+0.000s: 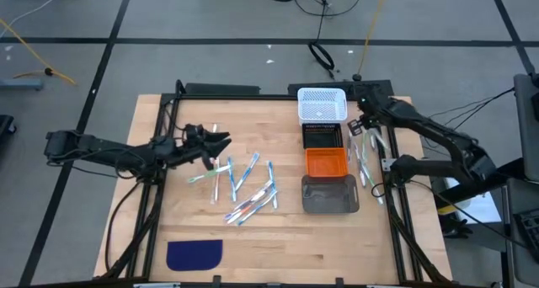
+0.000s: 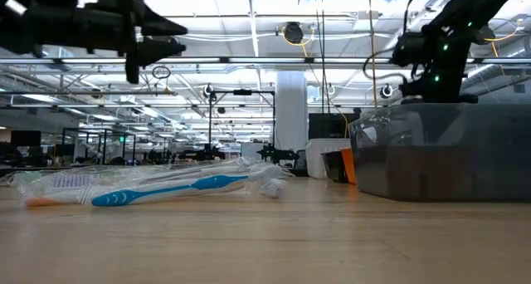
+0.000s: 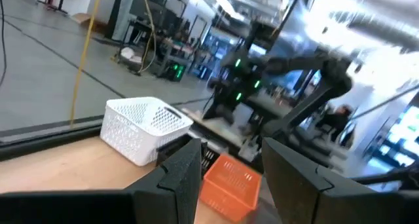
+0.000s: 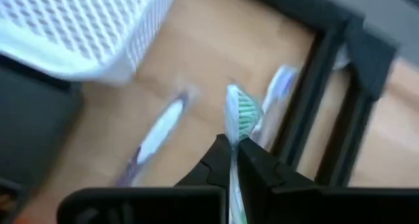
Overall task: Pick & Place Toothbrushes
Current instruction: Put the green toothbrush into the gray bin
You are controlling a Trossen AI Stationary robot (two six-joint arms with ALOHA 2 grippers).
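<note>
Right arm reaching from the table's right edge toward the far right corner, its pincer (image 4: 234,160) lowered beside the white basket (image 1: 322,104). The pincer is closed on a green-bristled toothbrush (image 4: 241,116), whose head stands out just past the fingertips. Two more toothbrushes lie on the wood beside it, one (image 4: 160,129) nearer the white basket and one (image 4: 278,90) against the dark table frame (image 4: 314,99).

Left arm stretched in from the left side, its pincer (image 1: 221,141) raised above the table and holding nothing; the fingers (image 3: 180,175) stand partly apart and point toward the row of bins.

The bins form a column on the right half of the table: white basket farthest, then a black bin (image 1: 324,135), an orange bin (image 1: 325,162) and a clear grey bin (image 1: 329,194). A narrow strip between this column and the right frame rail holds several toothbrushes (image 1: 368,157), leaving the right pincer little side room. The scattered toothbrushes (image 1: 244,187) lie mid-table, just below the left pincer, with open wood around them. In the low view a blue toothbrush (image 2: 170,190) lies flat at the front of this group.

A dark blue cloth patch (image 1: 194,253) lies near the front left edge. The table (image 1: 278,254) is light wood; beyond it, a large hall with ceiling lights and a grey floor.
</note>
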